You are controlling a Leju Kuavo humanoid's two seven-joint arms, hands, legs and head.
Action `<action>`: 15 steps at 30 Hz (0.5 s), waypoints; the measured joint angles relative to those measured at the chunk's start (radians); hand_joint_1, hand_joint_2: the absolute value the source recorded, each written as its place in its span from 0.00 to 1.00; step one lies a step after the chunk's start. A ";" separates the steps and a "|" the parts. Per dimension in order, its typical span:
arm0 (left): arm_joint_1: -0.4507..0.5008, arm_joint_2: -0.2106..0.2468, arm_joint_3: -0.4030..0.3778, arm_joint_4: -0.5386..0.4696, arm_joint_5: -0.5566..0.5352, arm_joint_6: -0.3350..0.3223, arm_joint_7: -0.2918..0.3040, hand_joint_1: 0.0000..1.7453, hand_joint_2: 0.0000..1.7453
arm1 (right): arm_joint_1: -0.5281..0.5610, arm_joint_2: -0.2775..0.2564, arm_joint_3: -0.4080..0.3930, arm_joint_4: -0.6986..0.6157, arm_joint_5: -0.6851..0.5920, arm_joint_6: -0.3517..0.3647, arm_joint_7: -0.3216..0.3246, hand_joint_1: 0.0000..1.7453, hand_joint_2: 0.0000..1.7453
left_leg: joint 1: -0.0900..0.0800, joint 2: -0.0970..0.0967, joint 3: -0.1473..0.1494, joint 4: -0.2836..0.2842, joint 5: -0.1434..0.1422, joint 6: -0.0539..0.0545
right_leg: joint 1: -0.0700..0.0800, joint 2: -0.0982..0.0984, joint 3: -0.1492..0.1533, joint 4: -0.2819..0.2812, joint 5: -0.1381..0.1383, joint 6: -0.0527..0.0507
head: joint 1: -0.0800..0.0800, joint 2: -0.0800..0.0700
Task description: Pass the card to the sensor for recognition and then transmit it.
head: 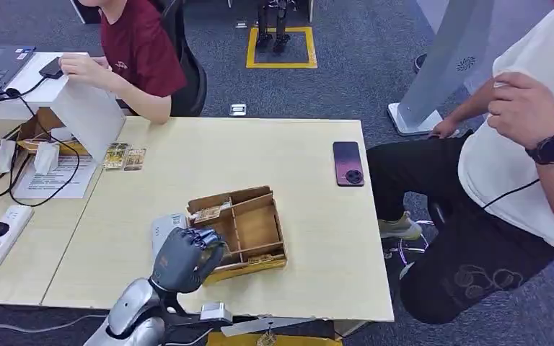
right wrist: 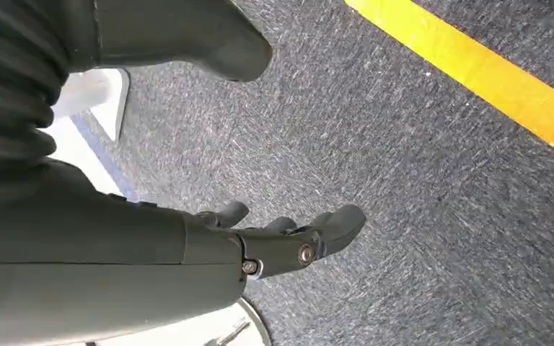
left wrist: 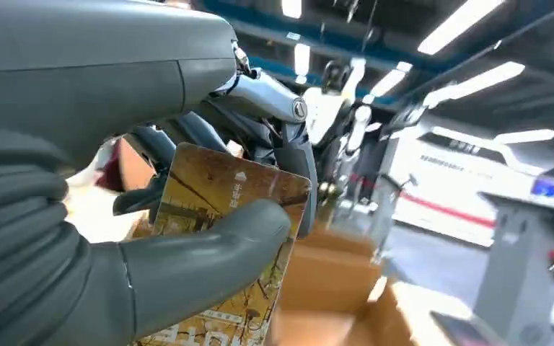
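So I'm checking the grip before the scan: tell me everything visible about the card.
The card is a flat, stiff-looking rectangle with rounded corners, printed in yellow-brown artwork with pale lettering. The left hand holds it, thumb pressed across its face and dark fingers behind, above the wooden box.

Card (left wrist: 223, 216): glossy printed face, looks plastic, smooth. Left hand (left wrist: 151, 238): matt grey plastic thumb, ribbed cover, shiny metal at finger links. Box (head: 249, 227): thin plain wood, matt, unpainted. Table (head: 310, 238): pale wood-look top, smooth, slight sheen. Phone (head: 348, 163): glossy back. Floor (right wrist: 418, 166): rough grey carpet w/ smooth yellow stripe. Right hand (right wrist: 288, 238): matt dark plastic.
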 joint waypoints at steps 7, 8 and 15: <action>0.000 0.018 0.000 -0.065 -0.002 0.000 0.010 1.00 1.00 | 0.000 0.000 0.000 0.000 0.000 0.000 0.000 0.00 1.00 | 0.000 0.000 0.000 0.000 0.000 0.000 | 0.000 0.000 0.000 0.000 0.000 0.000 | 0.000 0.000; -0.001 0.019 0.001 -0.069 -0.002 0.000 0.013 1.00 1.00 | 0.000 0.000 0.000 0.000 0.000 0.000 0.000 0.00 1.00 | 0.000 0.000 0.000 0.000 0.000 0.000 | 0.000 0.000 0.000 0.000 0.000 0.000 | 0.000 0.000; -0.039 0.022 0.029 -0.062 -0.002 -0.014 0.057 1.00 1.00 | -0.004 0.000 0.005 0.000 0.002 0.001 0.000 0.00 1.00 | 0.000 0.000 0.000 0.000 0.000 0.000 | 0.000 0.000 0.000 0.000 0.000 0.000 | 0.000 0.000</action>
